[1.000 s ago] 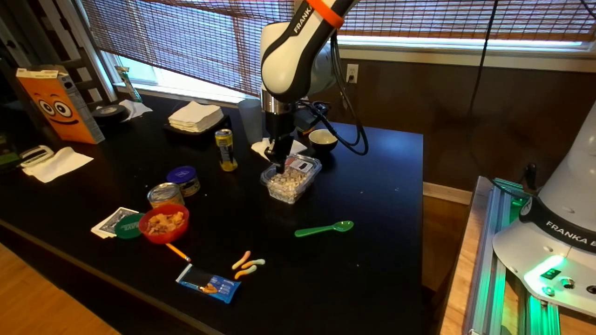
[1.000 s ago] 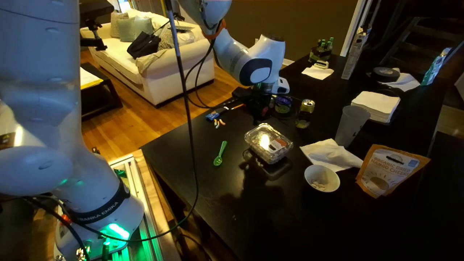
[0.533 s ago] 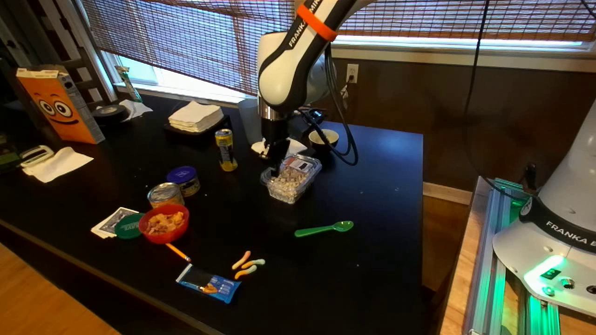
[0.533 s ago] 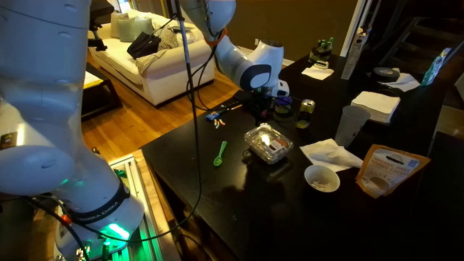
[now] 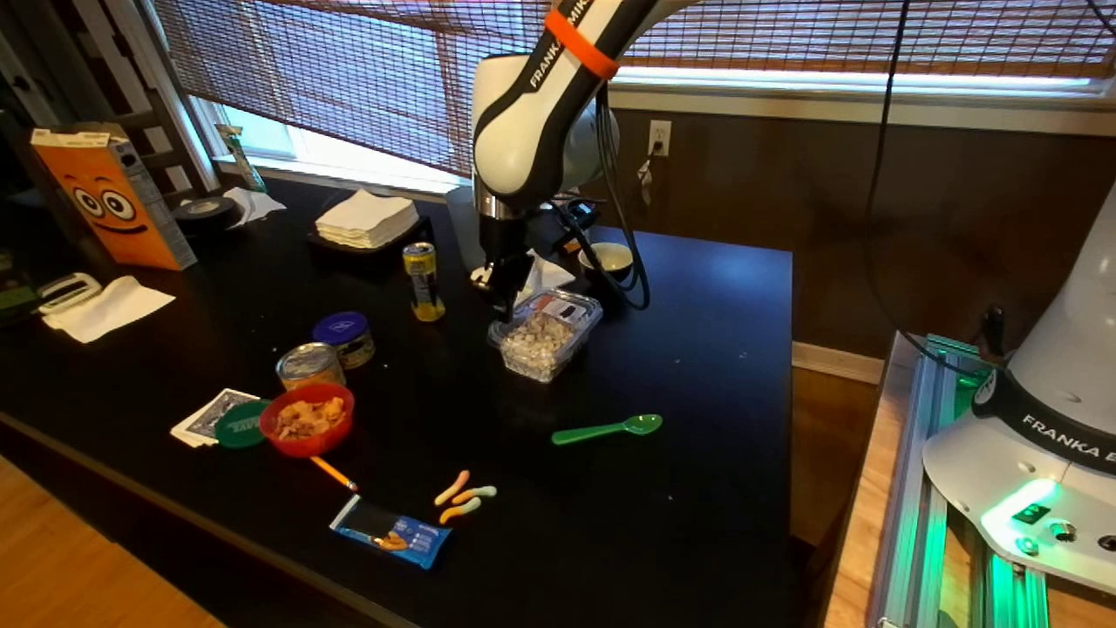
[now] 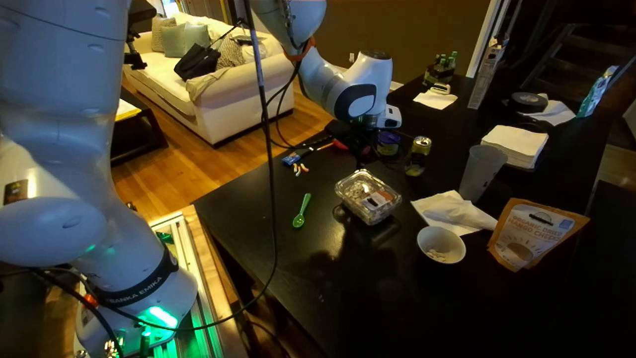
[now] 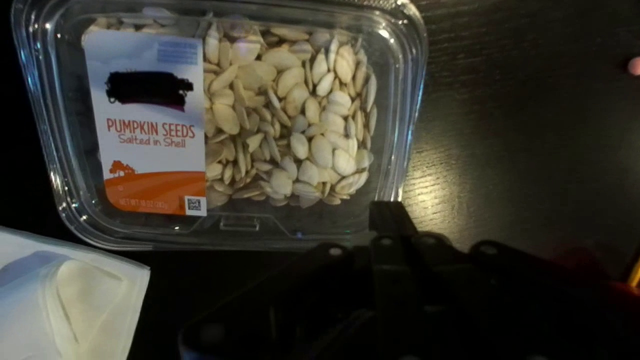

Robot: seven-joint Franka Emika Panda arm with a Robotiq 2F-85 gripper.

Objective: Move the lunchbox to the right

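Lunchbox (image 5: 545,336), clear plastic, rect., w/ lid on, lying flat on dark bench (image 5: 697,375) in both exterior views, btwn green spoon (image 5: 602,430) and white napkin (image 6: 451,212). Through lid, whitish pumpkin seeds (image 7: 295,145); at one end, printed label (image 7: 152,125), orange at foot, marked "PUMPKIN SEEDS", w/ black patch nr top. Pincer (image 7: 393,218) clenched, w/ tips together, pointing down at a lid corner; in wrist view, overlapping rim there. Touching lid or just above: unclear. Nr napkin, in an exterior view: small bowl (image 6: 439,237) w/ pale bits (image 6: 437,255) inside, tall greyish cup (image 6: 481,171), orange-and-white pouch (image 6: 536,233) marked "ORGANIC DRIED MANGO CHEEKS". Nr lunchbox too, upright can (image 5: 425,283), yellow w/ dark panel. Farther along bench, in an exterior view: red bowl (image 5: 301,447) of yellowish-brown food (image 5: 309,417), jar (image 5: 355,351) w/ blue lid, metal-topped tin (image 5: 309,363), blue packet (image 5: 394,534), several pastel candy-like pcs (image 5: 452,488), pile of white napkins (image 5: 366,216), orange box (image 5: 113,201) w/ printed face. Above, arm (image 5: 513,144), white w/ black trim, orange band.
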